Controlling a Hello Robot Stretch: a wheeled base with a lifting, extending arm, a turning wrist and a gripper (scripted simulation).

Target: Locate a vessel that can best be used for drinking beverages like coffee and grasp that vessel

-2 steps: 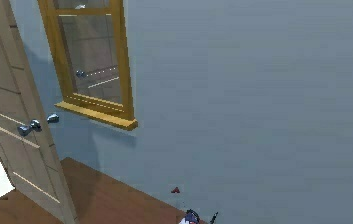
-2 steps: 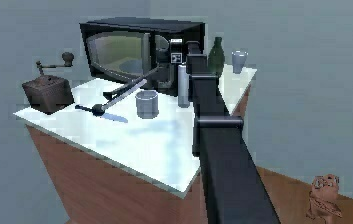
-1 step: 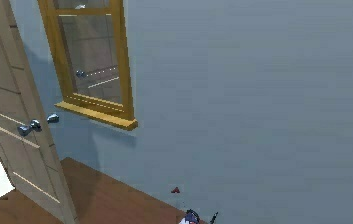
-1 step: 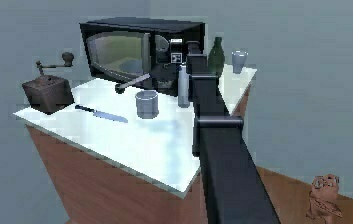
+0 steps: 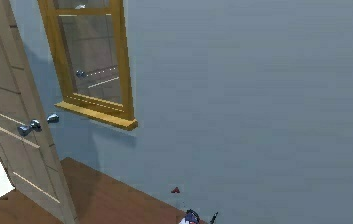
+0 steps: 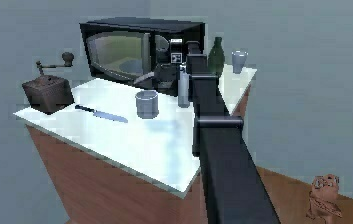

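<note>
Gripper point(image 6: 168, 76) is reaching out in front of the black microwave point(image 6: 124, 50), and I cannot tell if it is holding anything. A round grey cup point(image 6: 146, 104) is standing near it on the smooth white counter point(image 6: 104, 140). A knife point(image 6: 102, 113) is lying beside the cup, with a brown boxy grinder point(image 6: 49, 90) farther off.

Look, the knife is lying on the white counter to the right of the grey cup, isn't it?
Not quite. The arm side view shows the knife lying on the white counter to the left of the grey cup, not to its right.
</note>
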